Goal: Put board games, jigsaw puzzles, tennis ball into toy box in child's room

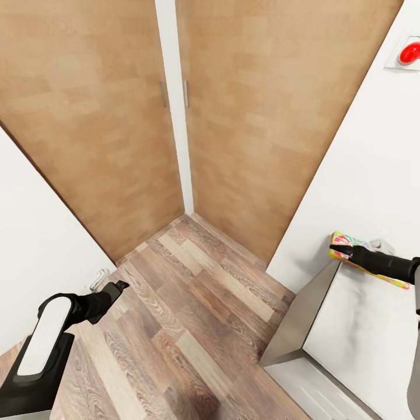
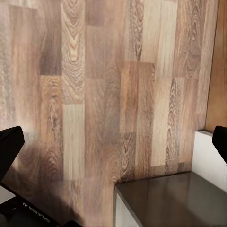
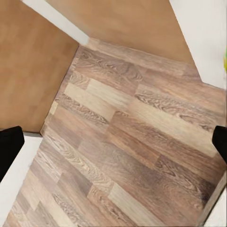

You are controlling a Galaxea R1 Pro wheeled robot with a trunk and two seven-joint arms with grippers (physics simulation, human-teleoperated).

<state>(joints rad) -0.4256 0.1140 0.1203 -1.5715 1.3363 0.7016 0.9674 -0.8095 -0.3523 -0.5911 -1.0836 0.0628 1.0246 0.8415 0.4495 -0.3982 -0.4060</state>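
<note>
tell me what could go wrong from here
The colourful game box sits at the right claw tip, close to the white wall. A turn could knock it away, and the open claw is not holding it. The left claw is open near the left wall, so swinging round in this tight corner may scrape it.

We cannot read the print on the colourful flat box (image 1: 366, 261): the right gripper (image 1: 345, 252) and its arm cover its middle. We see the red wall button (image 1: 410, 53) cut by the head view's right edge. In the right wrist view, a yellow-green sliver (image 3: 225, 60) at the edge is too small to identify.
</note>
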